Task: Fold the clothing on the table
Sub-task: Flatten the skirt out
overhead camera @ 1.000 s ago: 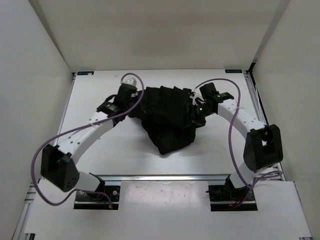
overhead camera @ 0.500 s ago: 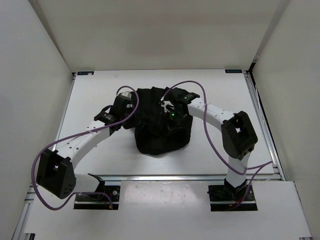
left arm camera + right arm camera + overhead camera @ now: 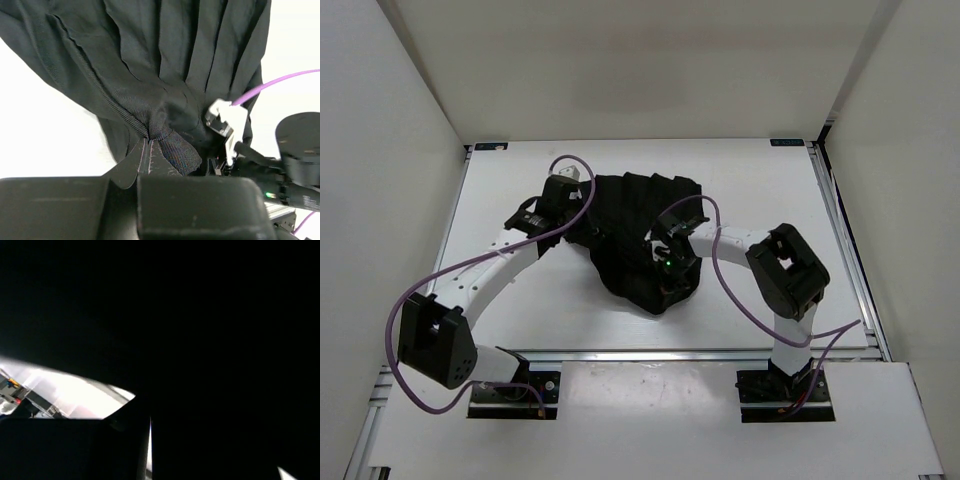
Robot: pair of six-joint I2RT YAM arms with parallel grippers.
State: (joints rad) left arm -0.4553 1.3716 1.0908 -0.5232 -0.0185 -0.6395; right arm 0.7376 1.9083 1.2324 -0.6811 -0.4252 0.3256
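Observation:
The clothing (image 3: 638, 225) is a black pleated garment bunched in the middle of the white table (image 3: 540, 300). My left gripper (image 3: 588, 226) sits at its left edge. In the left wrist view that gripper (image 3: 149, 144) is shut on a ribbed fold of the clothing (image 3: 165, 75). My right gripper (image 3: 666, 278) rests low on the garment's near part, under a green light. In the right wrist view dark cloth (image 3: 210, 315) fills nearly everything. The right gripper (image 3: 150, 427) there is shut, with only a thin bright slit between its fingers; whether any cloth is pinched does not show.
White walls enclose the table on the left, back and right. A metal rail (image 3: 650, 353) runs along the near edge by the arm bases. Purple cables (image 3: 570, 215) loop over both arms. The right arm's wrist (image 3: 300, 165) shows at the right of the left wrist view.
The right arm swung from the garment's right edge to its near middle and its jaws shut. The garment's right side stayed about where it was and now lies bunched. The left gripper kept its grip.

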